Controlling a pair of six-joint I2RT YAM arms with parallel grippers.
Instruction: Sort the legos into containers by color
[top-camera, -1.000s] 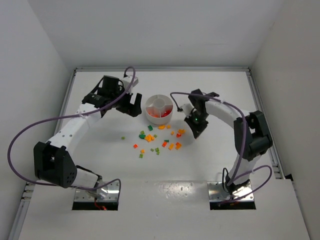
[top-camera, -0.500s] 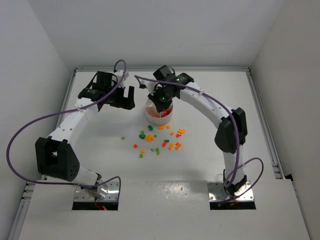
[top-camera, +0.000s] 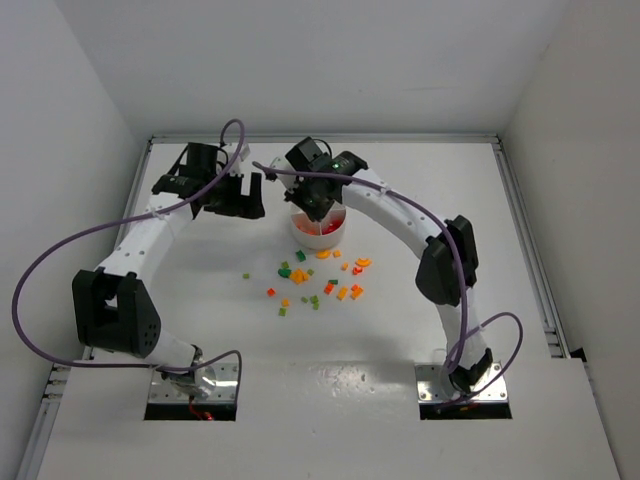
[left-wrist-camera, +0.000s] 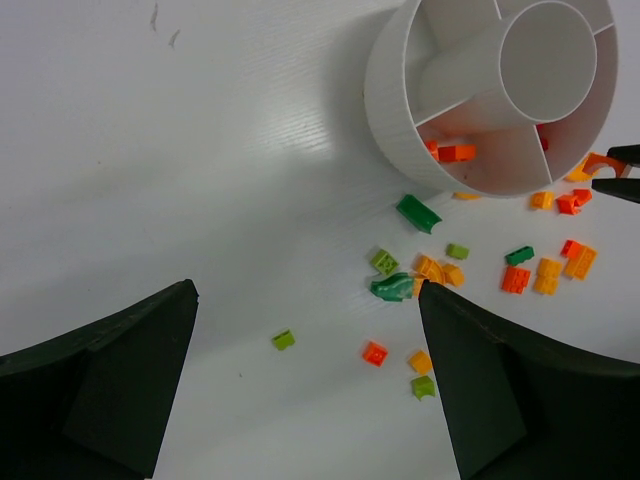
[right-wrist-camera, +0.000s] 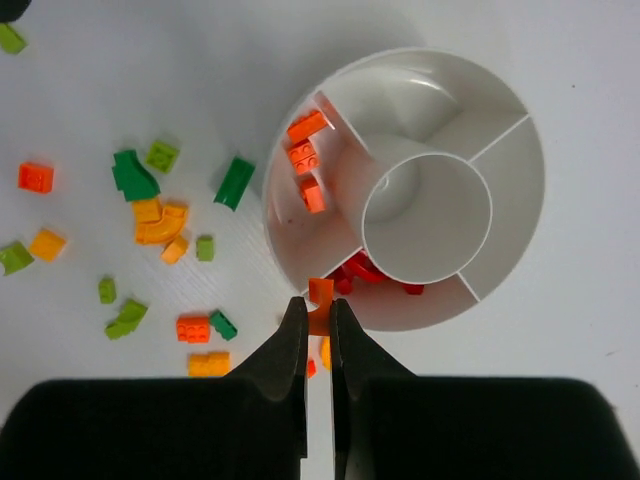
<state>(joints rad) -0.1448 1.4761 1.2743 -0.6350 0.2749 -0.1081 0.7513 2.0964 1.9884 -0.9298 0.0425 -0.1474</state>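
The round white dish (top-camera: 332, 238) stands at the table's middle back. One wedge holds orange legos (right-wrist-camera: 305, 160), a neighbouring wedge holds red ones (right-wrist-camera: 365, 270), and the central cup (right-wrist-camera: 428, 205) looks empty. My right gripper (top-camera: 318, 208) hangs over the dish's near rim, shut on a small curved orange lego (right-wrist-camera: 320, 296). Loose red, orange and green legos (top-camera: 315, 280) lie scattered in front of the dish. My left gripper (top-camera: 243, 197) is open and empty, above the table left of the dish; in its wrist view (left-wrist-camera: 305, 295) the dish wall (left-wrist-camera: 390, 110) is at upper right.
White walls close in the table on the left, back and right. The right arm arches over the table's right half. A purple cable loops out from each arm. A lone green lego (left-wrist-camera: 283, 340) lies apart, left of the pile.
My right gripper has swung from the table right of the dish to above the dish, carrying the orange lego. My left gripper has drawn back a little to the upper left.
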